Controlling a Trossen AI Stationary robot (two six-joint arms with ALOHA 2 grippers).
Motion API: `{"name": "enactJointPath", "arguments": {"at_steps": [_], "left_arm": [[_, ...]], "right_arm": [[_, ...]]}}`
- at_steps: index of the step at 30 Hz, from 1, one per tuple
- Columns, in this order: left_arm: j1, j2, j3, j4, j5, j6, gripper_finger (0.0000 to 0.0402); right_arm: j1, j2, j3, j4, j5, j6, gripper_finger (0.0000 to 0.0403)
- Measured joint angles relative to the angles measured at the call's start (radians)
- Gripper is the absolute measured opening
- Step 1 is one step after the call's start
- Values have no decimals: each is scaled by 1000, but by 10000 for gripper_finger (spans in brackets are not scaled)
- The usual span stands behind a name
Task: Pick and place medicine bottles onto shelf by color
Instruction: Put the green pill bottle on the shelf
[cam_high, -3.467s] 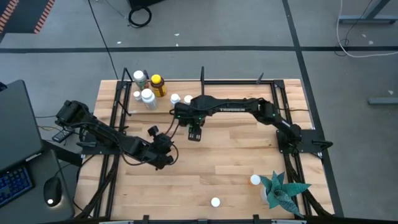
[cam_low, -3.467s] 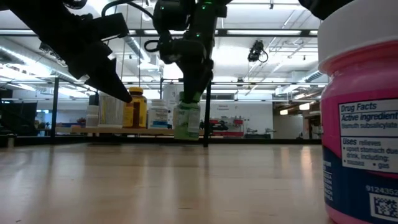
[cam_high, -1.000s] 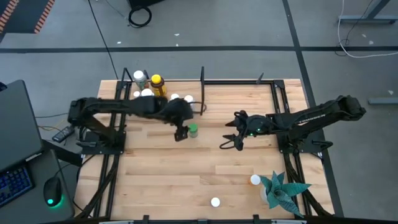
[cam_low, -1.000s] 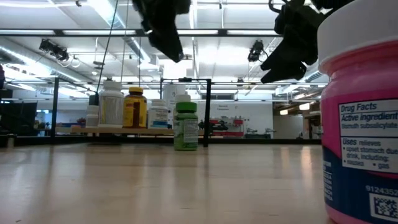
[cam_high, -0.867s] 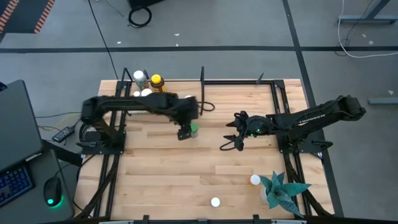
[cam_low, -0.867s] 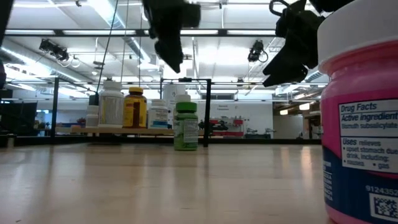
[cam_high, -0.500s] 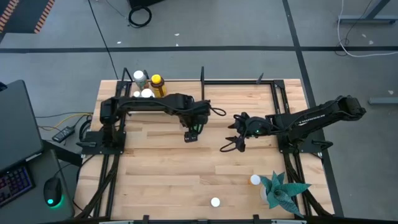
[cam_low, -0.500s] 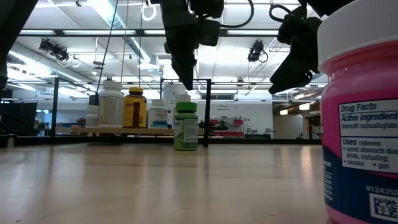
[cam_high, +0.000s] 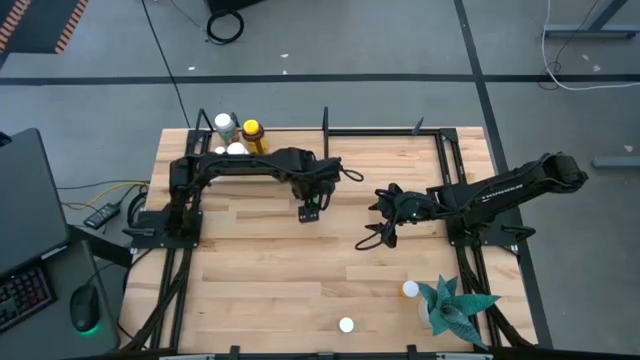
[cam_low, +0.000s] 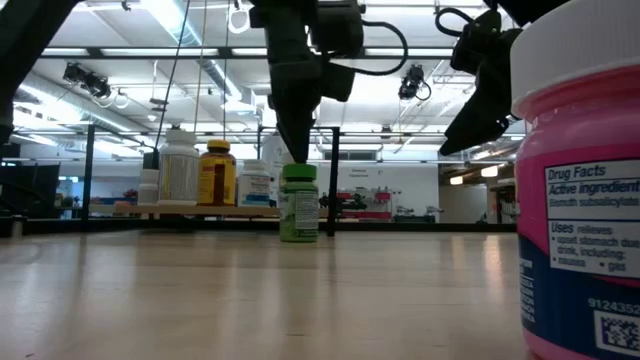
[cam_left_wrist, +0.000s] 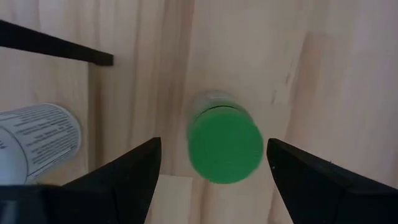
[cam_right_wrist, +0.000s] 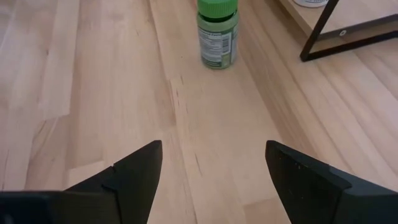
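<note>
A green-capped medicine bottle (cam_low: 299, 203) stands upright on its base on the wooden table, in front of the shelf (cam_low: 200, 211). My left gripper (cam_left_wrist: 213, 142) hangs right above it, pointing down and open. Its fingers stand on either side of the green cap (cam_left_wrist: 224, 146) with a gap on each side. In the high view the left gripper (cam_high: 310, 207) covers the bottle. My right gripper (cam_high: 380, 232) waits open above the table to the right, slanting toward the green-capped bottle (cam_right_wrist: 217, 34). White bottles and an amber one (cam_high: 252, 133) stand on the shelf.
A pink bottle (cam_low: 580, 200) stands close to the low camera at the near edge. Two white-capped bottles (cam_high: 410, 289) (cam_high: 346, 325) and a teal plant (cam_high: 455, 305) stand near the right front. The shelf's black post (cam_low: 333, 180) rises just behind the green-capped bottle.
My left gripper has moved toward the table's right edge and come over the green-capped bottle, tipping to point more steeply down. Its fingers now stand around the cap. The bottle, held in the air before, now stands on the table.
</note>
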Motion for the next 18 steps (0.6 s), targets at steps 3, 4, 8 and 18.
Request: {"name": "enactJointPath", "arguments": {"at_steps": [3, 4, 8, 18], "left_arm": [[0, 0, 0, -1, 1, 0, 300], [-1, 0, 0, -2, 2, 0, 300], [-9, -1, -21, 16, 4, 4, 300], [-9, -1, -88, 85, 4, -14, 300]], "right_arm": [[0, 0, 0, 0, 0, 0, 291], [0, 0, 0, 0, 0, 0, 291], [0, 0, 0, 0, 0, 0, 291], [0, 0, 0, 0, -12, 2, 291]]}}
